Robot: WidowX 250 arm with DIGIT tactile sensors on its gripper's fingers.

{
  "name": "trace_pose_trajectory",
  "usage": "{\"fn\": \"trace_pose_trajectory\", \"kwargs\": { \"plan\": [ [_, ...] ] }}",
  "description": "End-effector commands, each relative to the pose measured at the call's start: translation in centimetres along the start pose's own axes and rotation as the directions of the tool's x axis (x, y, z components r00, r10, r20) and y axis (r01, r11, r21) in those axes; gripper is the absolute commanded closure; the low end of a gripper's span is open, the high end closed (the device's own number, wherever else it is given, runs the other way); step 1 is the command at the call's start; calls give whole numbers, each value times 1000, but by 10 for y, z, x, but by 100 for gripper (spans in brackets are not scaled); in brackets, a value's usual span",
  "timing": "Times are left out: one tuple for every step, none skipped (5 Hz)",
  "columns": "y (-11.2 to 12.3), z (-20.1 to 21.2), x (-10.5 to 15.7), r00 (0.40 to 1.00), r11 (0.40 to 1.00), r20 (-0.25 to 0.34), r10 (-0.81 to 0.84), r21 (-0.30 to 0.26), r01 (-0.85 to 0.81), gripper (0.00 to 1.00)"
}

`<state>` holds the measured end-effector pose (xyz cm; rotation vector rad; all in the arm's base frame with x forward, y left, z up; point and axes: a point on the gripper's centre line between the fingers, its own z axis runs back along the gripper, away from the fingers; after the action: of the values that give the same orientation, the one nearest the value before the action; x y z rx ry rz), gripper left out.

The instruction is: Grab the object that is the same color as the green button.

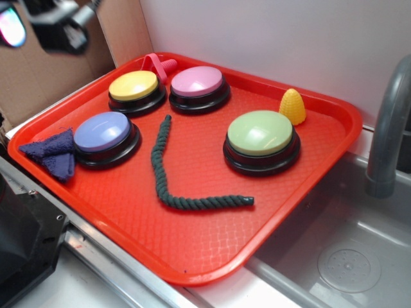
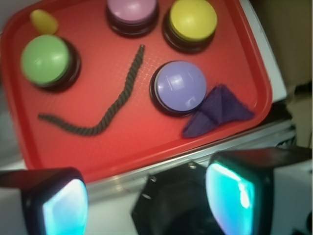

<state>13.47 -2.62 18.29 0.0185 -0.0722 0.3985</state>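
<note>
A dark green twisted rope piece (image 1: pixel 168 168) (image 2: pixel 110 104) lies bent on the red tray (image 1: pixel 212 250) (image 2: pixel 146 152), between the buttons. The large pale-green dome button (image 1: pixel 261 135) (image 2: pixel 45 59) on its black base sits on the tray's right side in the exterior view. My gripper (image 2: pixel 146 198) hangs high above the tray's near-left edge, open, with nothing between its two glowing pads (image 2: pixel 230 191). In the exterior view only part of the gripper (image 1: pixel 13 25) shows, at the top left corner.
Yellow (image 1: pixel 133 85), pink (image 1: pixel 196 81) and lavender-blue (image 1: pixel 103 131) buttons share the tray with a folded blue-purple cloth (image 1: pixel 54 153), a yellow corn toy (image 1: pixel 292 106) and a small red piece (image 1: pixel 160 65). A steel sink (image 1: pixel 347 256) with a grey faucet (image 1: pixel 385 128) lies right.
</note>
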Motion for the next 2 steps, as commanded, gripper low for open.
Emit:
{"fn": "trace_pose_trajectory", "kwargs": {
  "plan": [
    [-21, -65, 18, 957, 957, 95, 273, 73, -280, 0],
    [-30, -99, 26, 947, 945, 70, 314, 70, -319, 0]
  ]
}}
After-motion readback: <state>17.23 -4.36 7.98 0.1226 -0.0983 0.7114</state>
